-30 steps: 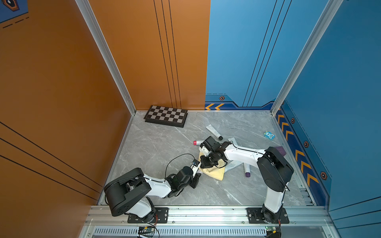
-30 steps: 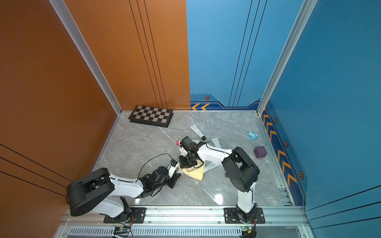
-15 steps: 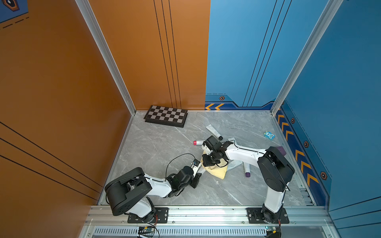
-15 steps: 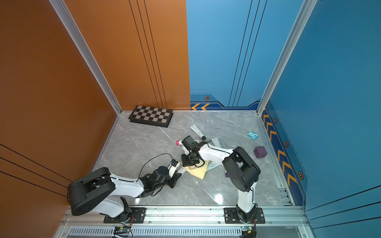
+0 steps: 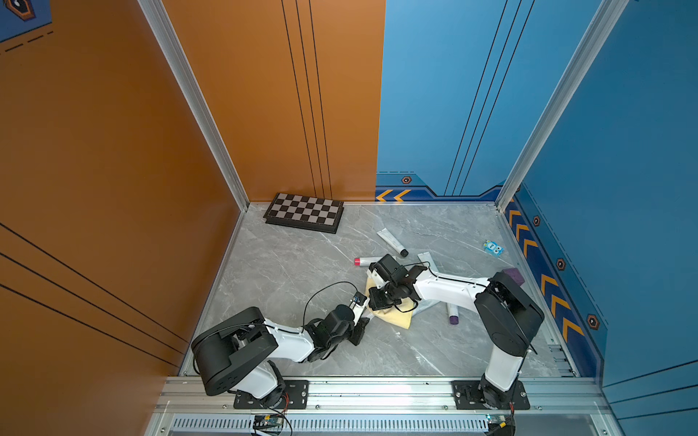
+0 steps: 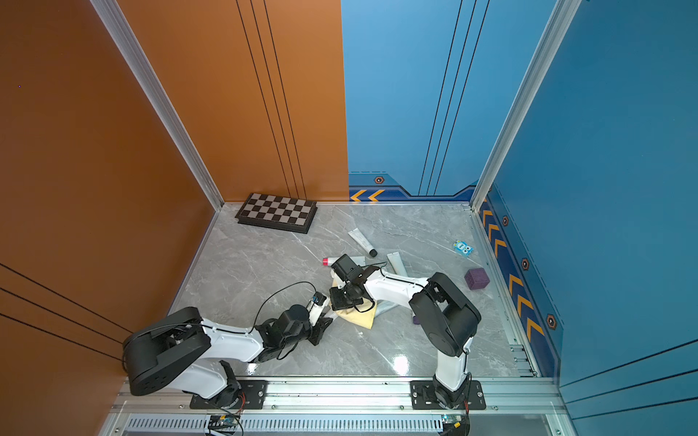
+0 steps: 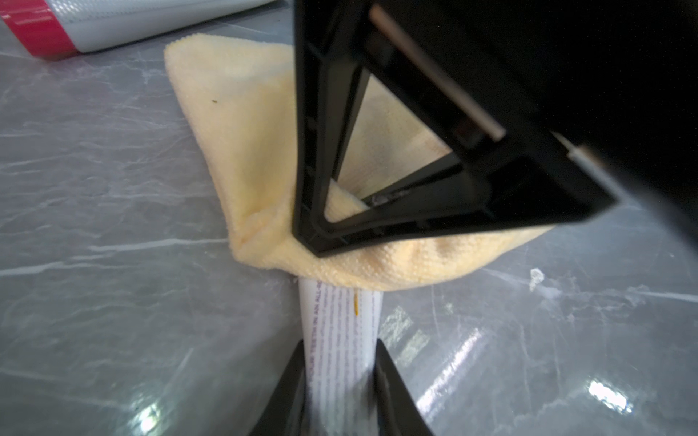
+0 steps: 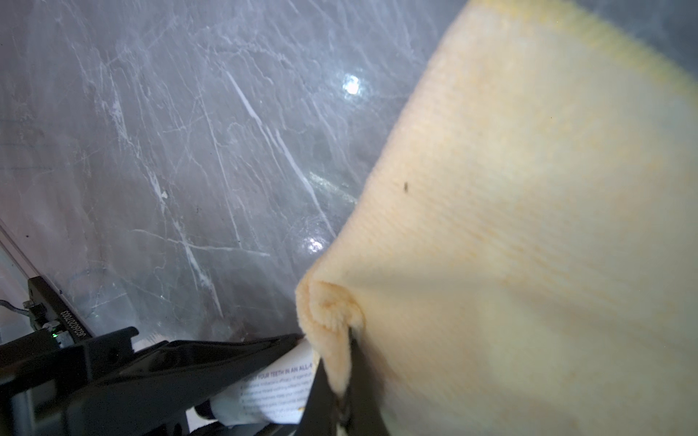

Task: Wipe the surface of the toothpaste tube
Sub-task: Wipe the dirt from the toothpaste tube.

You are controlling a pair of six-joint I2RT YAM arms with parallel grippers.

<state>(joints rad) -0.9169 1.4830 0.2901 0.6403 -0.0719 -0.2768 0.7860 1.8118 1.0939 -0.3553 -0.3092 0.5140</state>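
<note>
The toothpaste tube (image 7: 340,317) is white with purple print, and my left gripper (image 7: 339,353) is shut on it just above the table. A yellow cloth (image 7: 245,132) is draped over the tube's far part and hides it. My right gripper (image 8: 340,362) is shut on a bunched fold of the cloth (image 8: 528,226), right against the tube (image 8: 279,389). In both top views the two grippers meet near the table's middle, left gripper (image 5: 362,302) beside right gripper (image 5: 377,300), with the cloth (image 6: 360,319) under the right one.
A chessboard (image 5: 304,213) lies at the back left. Other tubes lie nearby: one with a black cap (image 5: 391,241), one with a red cap (image 5: 364,260), one with a purple cap (image 5: 452,315). A purple cube (image 5: 513,275) and a blue toy (image 5: 493,248) sit at the right.
My right gripper has slid the cloth a little along the tube toward the left gripper. The left arm has held still.
</note>
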